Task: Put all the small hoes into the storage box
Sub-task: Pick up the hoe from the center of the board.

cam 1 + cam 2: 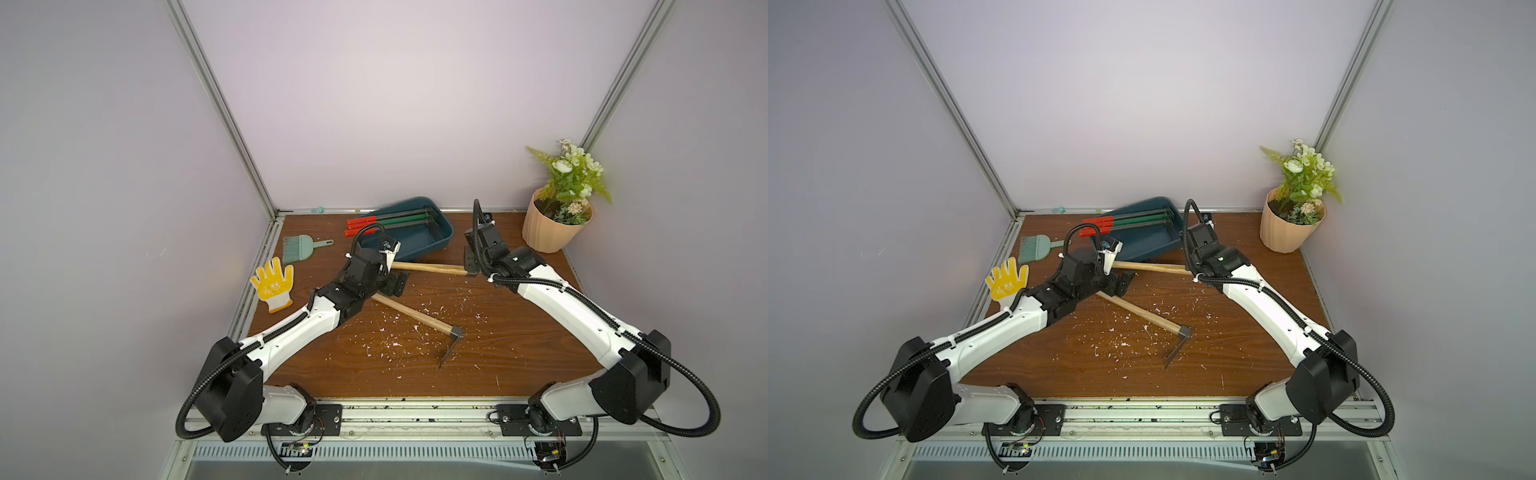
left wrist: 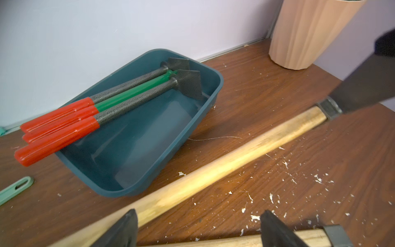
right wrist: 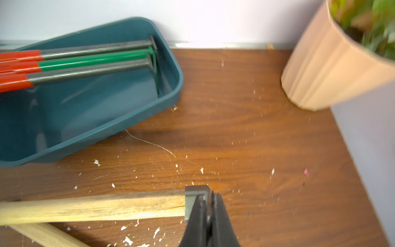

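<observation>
The small hoe point(image 1: 428, 268) point(image 1: 1150, 268) has a pale wooden handle point(image 2: 235, 158) point(image 3: 96, 205) and a grey metal head. It is held up in front of the storage box point(image 1: 415, 241) point(image 1: 1142, 245) point(image 2: 139, 149) point(image 3: 85, 111), a dark teal tray by the back wall. My right gripper point(image 1: 471, 268) point(image 3: 210, 196) is shut on the hoe's thin blade, away from the grey socket. My left gripper point(image 1: 398, 284) point(image 1: 1125, 282) point(image 2: 198, 211) stands open at the handle's other end, holding nothing. One finger sits against that handle.
A second wooden-handled hoe point(image 1: 415, 316) point(image 2: 235, 238) lies slantwise mid-table, its handle under the left gripper. Three red-gripped tools point(image 1: 361, 224) lie in the box. A peach flower pot point(image 1: 552, 232) stands back right. A yellow glove point(image 1: 272, 284) and a green brush point(image 1: 301, 247) lie at the left.
</observation>
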`<state>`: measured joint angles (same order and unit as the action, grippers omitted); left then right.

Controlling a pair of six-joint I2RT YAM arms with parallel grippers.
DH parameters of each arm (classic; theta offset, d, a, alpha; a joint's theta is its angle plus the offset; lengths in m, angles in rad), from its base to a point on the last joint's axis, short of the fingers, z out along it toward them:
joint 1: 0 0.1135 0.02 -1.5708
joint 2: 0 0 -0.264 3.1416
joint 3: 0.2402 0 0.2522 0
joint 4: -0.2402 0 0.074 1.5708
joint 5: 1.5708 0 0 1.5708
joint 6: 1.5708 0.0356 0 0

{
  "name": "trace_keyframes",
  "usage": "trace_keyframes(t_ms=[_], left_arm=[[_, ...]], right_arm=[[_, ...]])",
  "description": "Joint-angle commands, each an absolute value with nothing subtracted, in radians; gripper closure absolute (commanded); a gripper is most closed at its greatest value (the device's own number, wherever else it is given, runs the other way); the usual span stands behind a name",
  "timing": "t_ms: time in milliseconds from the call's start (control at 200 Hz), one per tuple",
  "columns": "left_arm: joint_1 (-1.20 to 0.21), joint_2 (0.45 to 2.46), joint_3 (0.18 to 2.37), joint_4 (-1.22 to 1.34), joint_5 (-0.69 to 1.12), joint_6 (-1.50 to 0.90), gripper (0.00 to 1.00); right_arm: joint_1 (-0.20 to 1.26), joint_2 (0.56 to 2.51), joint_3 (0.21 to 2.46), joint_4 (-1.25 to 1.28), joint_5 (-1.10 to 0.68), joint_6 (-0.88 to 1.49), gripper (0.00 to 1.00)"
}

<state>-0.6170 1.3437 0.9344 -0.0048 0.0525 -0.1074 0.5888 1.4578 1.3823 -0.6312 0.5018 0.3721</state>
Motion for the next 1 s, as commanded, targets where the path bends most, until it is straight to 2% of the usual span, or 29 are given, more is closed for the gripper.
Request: trace_keyframes(t_ms=[0, 130, 270, 535, 996], left_arm=[[-0.623, 1.337, 0.984, -0.072, 0.159, -0.053, 0.1], [-0.625, 1.35, 1.019, -0.145, 0.181, -0.016, 0.1], [-0.624, 1.364, 1.054, -0.22, 0.103, 0.021, 0.09], [-0.634, 1.444, 1.152, -0.333, 0.093, 0.091, 0.09], [-0.655, 1.502, 1.207, -0.332, 0.054, 0.1, 0.12]], right_arm=[[0.592, 1.462, 1.458, -0.557, 0.511, 0.184, 1.0], [0.592, 1.464, 1.482, -0.51, 0.506, 0.126, 1.0], [0.593, 1.434, 1.466, -0.455, 0.474, 0.076, 1.0], [0.591, 1.383, 1.451, -0.405, 0.449, 0.011, 1.0], [0.592, 1.317, 1.423, -0.368, 0.356, -0.054, 1.0]])
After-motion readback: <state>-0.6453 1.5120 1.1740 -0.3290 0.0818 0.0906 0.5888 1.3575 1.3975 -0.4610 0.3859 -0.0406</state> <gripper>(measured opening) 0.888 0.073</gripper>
